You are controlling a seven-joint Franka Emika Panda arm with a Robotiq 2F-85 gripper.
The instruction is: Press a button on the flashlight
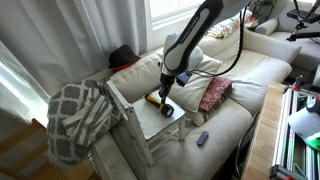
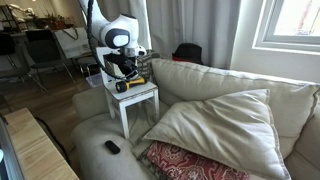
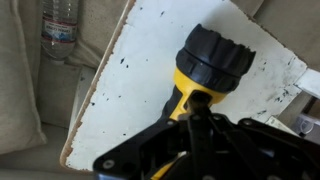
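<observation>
The flashlight lies on its side on a small white chair, with its wide black head away from me and its yellow body under my fingers. It also shows in both exterior views. My gripper is shut, its fingertips together and pointing down onto the yellow body just behind the head. It appears to touch the body. The gripper hangs over the chair in both exterior views. The rear of the flashlight is hidden under the gripper.
The chair stands on a beige sofa. A water bottle lies beside it. A patterned blanket, a red patterned pillow, a large cushion and a small dark remote-like object are nearby.
</observation>
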